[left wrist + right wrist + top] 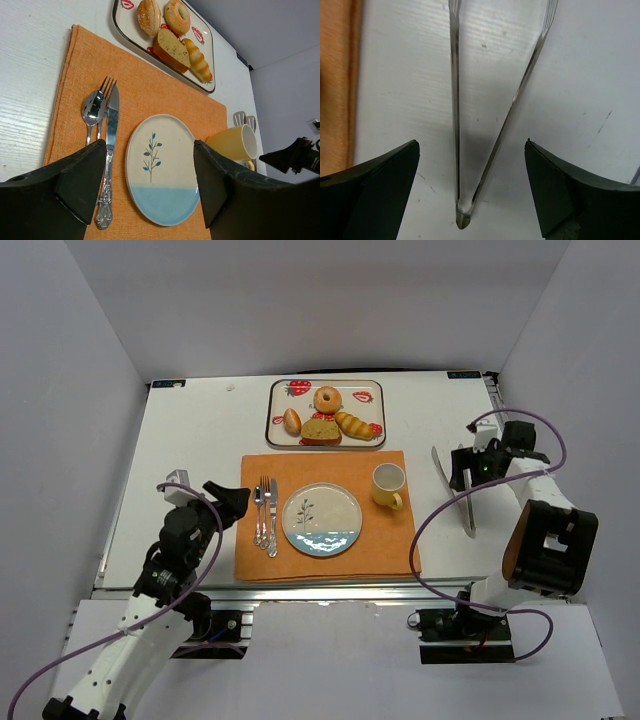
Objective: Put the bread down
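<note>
Bread (320, 429), four pieces, sits on the tray (305, 405) well ahead of the left gripper (150, 145), past the plate (165, 200), and off to the left of the right gripper (471, 145). Both grippers are spread and hold nothing. The right one hangs over the tongs (462, 215) on the tabletop (200, 440). I'd reckon the pieces light, soft and crushable, so take one gently across its middle, likely with the tongs.
</note>
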`<state>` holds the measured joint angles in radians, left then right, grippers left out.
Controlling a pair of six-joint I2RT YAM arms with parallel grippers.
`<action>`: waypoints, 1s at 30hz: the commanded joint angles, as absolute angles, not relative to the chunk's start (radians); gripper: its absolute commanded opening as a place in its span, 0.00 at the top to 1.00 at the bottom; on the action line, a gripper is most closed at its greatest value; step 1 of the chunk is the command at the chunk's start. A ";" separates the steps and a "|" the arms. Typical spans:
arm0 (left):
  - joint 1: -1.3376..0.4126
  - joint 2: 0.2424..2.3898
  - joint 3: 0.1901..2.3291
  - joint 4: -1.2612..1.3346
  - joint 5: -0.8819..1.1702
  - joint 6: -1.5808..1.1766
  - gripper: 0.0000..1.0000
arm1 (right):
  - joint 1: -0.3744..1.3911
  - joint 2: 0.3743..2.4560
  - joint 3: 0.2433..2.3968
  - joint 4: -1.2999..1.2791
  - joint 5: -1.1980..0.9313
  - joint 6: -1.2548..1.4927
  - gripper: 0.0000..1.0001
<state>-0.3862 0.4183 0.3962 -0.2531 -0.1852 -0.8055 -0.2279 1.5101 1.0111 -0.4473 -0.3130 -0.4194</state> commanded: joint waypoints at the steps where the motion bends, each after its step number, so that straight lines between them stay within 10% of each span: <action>1: -0.382 0.425 0.397 -0.273 -0.195 -0.810 0.20 | -0.215 1.534 0.979 -0.370 -0.169 -0.410 0.11; 13: -0.382 0.508 0.364 -0.152 -0.176 -0.824 0.20 | -0.209 1.597 0.853 -0.239 -0.147 -0.419 0.13; 30: -0.382 0.548 0.382 -0.152 -0.173 -0.813 0.20 | -0.209 1.625 0.873 -0.293 -0.230 -0.500 0.79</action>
<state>-0.3862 0.5579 0.3748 -0.1532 -0.1768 -0.8135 -0.2127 1.6260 0.8570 -0.2344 -0.2134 -0.4614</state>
